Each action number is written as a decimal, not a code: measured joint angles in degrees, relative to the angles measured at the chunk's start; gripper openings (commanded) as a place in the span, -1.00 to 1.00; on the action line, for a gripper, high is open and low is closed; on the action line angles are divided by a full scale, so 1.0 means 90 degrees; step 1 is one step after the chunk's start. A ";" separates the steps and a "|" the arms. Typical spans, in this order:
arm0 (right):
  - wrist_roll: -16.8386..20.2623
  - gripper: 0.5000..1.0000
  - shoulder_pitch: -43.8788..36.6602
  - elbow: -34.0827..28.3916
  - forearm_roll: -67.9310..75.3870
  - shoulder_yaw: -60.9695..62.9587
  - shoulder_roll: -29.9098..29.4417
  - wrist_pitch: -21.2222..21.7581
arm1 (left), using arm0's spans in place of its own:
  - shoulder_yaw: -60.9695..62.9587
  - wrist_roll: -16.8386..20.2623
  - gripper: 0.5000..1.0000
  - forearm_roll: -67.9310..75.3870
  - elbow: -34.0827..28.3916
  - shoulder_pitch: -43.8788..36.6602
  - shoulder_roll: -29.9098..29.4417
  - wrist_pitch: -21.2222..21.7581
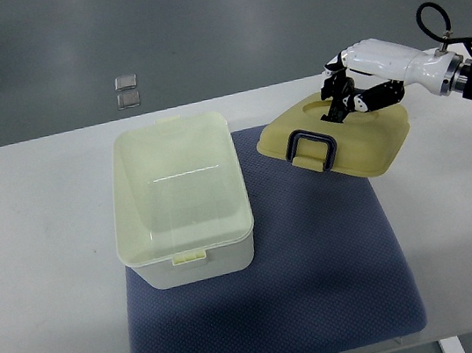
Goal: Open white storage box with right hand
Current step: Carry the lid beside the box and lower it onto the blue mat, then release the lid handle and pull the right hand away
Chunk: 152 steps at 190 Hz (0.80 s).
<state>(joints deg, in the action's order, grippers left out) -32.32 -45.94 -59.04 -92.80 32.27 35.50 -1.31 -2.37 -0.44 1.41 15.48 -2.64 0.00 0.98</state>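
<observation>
Storage box (179,201) open, long axis front-to-back; right hand (349,88) apparently pinches lid (336,135).

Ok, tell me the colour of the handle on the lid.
Dark navy, nearly black, on the pale yellow lid; the handle shows clearly in the top view.

There is one white box (180,201) and one lid (336,135). There is one blue mat (322,279), one bench (48,284) and one robot hand (356,87).
</observation>
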 measured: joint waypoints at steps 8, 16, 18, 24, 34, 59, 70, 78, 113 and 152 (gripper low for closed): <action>-0.0002 -1.00 0.0032 0.0010 0.0000 -0.0086 -0.0007 -0.0057 | 0.0000 0.0000 1.00 0.0000 0.0007 0.0000 0.0000 0.0000; -0.0003 -1.00 0.0068 0.0015 -0.0001 -0.0202 -0.0013 -0.0122 | 0.0000 0.0000 1.00 0.0001 0.0016 0.0000 0.0000 0.0000; -0.0003 -1.00 0.0074 0.0015 -0.0002 -0.0229 -0.0014 -0.0136 | 0.0000 0.0000 1.00 0.0001 0.0018 0.0000 0.0000 0.0000; -0.0003 -1.00 0.0092 0.0016 -0.0002 -0.0328 -0.0018 -0.0194 | 0.0000 0.0000 1.00 0.0001 0.0023 0.0000 0.0000 0.0000; -0.0003 -1.00 0.0108 0.0017 -0.0002 -0.0473 -0.0023 -0.0278 | 0.0000 -0.0003 1.00 0.0001 0.0026 0.0000 0.0000 0.0001; -0.0014 -1.00 0.0132 0.0007 0.0000 -0.0834 -0.0016 -0.0538 | 0.0001 -0.0026 1.00 0.0001 0.0029 0.0000 0.0000 0.0005; -0.0018 -1.00 0.0133 -0.0024 0.0009 -0.0924 -0.0015 -0.0630 | 0.0000 -0.0028 1.00 0.0001 0.0033 0.0000 0.0000 0.0005; -0.0020 -1.00 0.0133 -0.0043 0.0014 -0.0958 -0.0026 -0.0682 | 0.0001 -0.0028 1.00 0.0001 0.0035 0.0000 0.0000 0.0006; -0.0022 -1.00 0.0134 -0.0162 0.0026 -0.0996 -0.0090 -0.0750 | 0.0008 -0.0036 1.00 0.0001 0.0037 0.0000 0.0000 0.0007; -0.0057 -1.00 0.0117 -0.0587 0.0037 -0.0994 -0.0073 -0.0753 | 0.0001 -0.0036 1.00 0.0001 0.0026 0.0000 0.0000 0.0007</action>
<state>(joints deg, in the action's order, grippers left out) -32.84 -44.89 -64.32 -92.46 23.33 34.84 -8.09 -2.37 -0.77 1.41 15.72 -2.64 0.00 1.04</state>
